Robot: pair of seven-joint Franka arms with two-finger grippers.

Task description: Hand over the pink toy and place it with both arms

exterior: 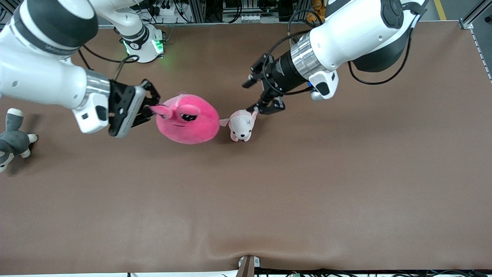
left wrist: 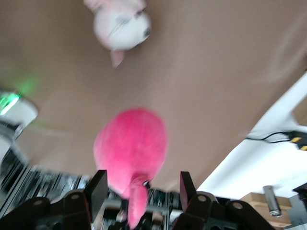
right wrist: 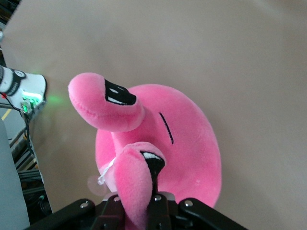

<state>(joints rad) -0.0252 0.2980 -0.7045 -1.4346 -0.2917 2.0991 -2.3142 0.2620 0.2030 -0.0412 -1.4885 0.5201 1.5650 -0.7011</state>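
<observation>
The pink toy (exterior: 187,124) is a big hot-pink round plush with sleepy black eyes, mid-table. My right gripper (exterior: 153,106) is shut on one of its ears, at the toy's side toward the right arm's end; the right wrist view shows the ear (right wrist: 136,184) pinched between the fingers (right wrist: 154,178) and the body (right wrist: 182,143) past them. I cannot tell whether the toy rests on the cloth. My left gripper (exterior: 251,97) is open and empty, over the table beside the small puppy plush (exterior: 241,126). In the left wrist view the toy (left wrist: 132,146) shows farther off, past the open fingers (left wrist: 97,188).
The small pale pink-and-white puppy plush lies apart from the pink toy on the side toward the left arm's end, and shows in the left wrist view (left wrist: 120,26). A grey-and-white plush (exterior: 13,139) lies at the right arm's end of the brown cloth (exterior: 269,200).
</observation>
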